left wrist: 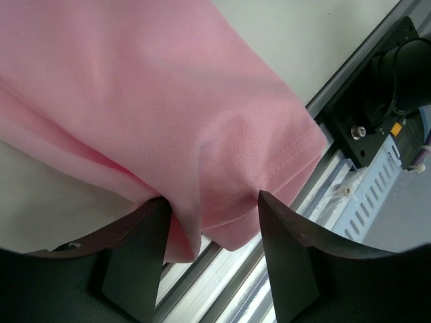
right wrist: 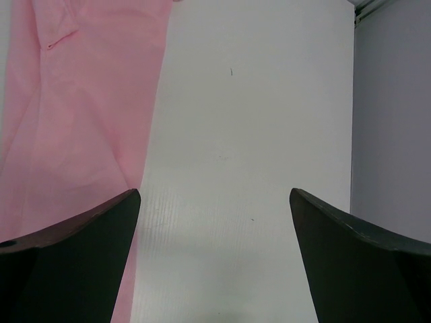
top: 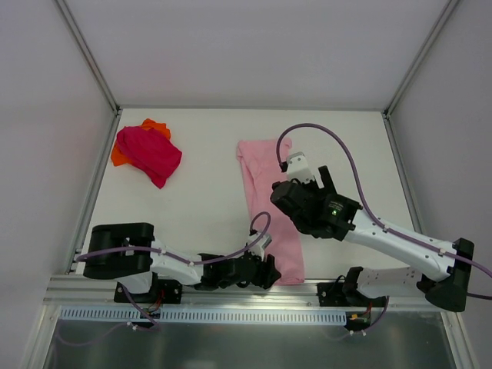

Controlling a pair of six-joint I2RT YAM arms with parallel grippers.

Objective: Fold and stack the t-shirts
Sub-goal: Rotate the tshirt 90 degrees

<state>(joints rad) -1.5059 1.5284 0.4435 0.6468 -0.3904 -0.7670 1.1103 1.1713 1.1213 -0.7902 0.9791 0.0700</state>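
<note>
The light pink t-shirt (top: 265,196) lies as a long narrow strip down the middle of the table, its near end at the front edge. My left gripper (top: 268,270) sits low at that near end. In the left wrist view the jaws (left wrist: 212,198) stand apart, with the pink hem (left wrist: 222,202) drooping between them and brushing the left finger (left wrist: 141,249), not pinched. My right gripper (top: 321,181) hovers just right of the strip, open over bare table (right wrist: 229,134), with the pink cloth (right wrist: 81,121) at its left. The magenta t-shirt (top: 151,152) lies crumpled on the orange t-shirt (top: 118,157) at the far left.
The aluminium front rail (left wrist: 249,269) runs just under the pink hem. The right arm's base mount (left wrist: 377,114) is close beside it. White enclosure walls (top: 46,115) rise on three sides of the table.
</note>
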